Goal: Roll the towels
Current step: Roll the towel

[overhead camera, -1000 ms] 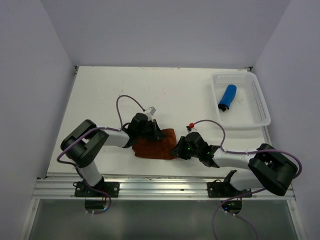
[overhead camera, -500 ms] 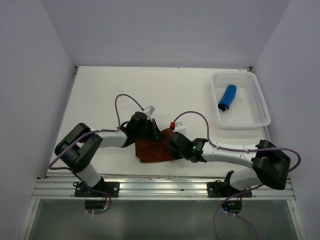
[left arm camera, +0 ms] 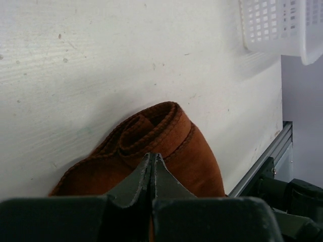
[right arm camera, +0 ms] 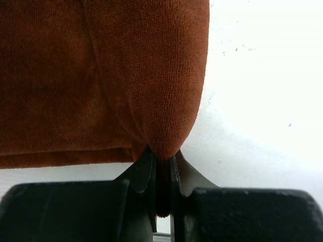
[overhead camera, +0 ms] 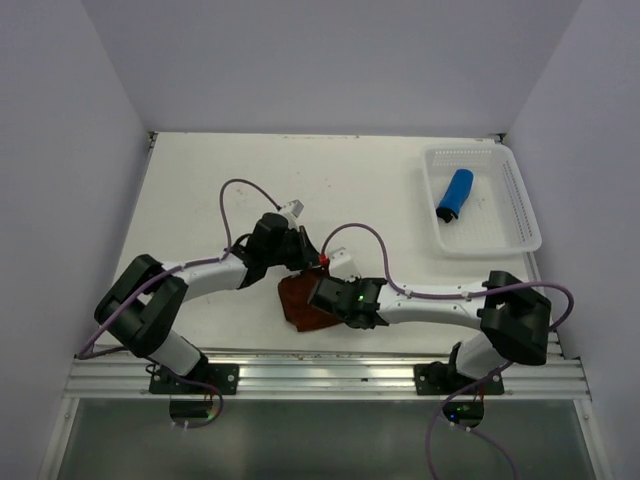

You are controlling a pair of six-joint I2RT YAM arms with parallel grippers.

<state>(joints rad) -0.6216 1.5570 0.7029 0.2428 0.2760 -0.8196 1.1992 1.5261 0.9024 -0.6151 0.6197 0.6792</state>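
The rust-brown towel (overhead camera: 297, 306) lies bunched near the table's front edge, between both arms. My right gripper (overhead camera: 326, 294) is shut on a fold of it. In the right wrist view the cloth (right arm camera: 101, 75) is pinched between the jaws of the right gripper (right arm camera: 161, 154). My left gripper (overhead camera: 303, 264) is at the towel's far edge. In the left wrist view its jaws (left arm camera: 153, 156) are shut, with the tips resting on the towel's curled, rolled-over end (left arm camera: 166, 128). The blue object (overhead camera: 457, 193) lies in the white basket (overhead camera: 515, 190).
The white mesh basket stands at the back right, and its corner (left arm camera: 272, 25) shows in the left wrist view. The metal rail (overhead camera: 320, 375) runs along the table's front edge, just in front of the towel. Purple cables (overhead camera: 355, 235) loop over both wrists.
My right gripper has closed on the brown towel's right side and swept it leftward. The towel is now a narrower bundle. My left gripper has shifted slightly toward the back.
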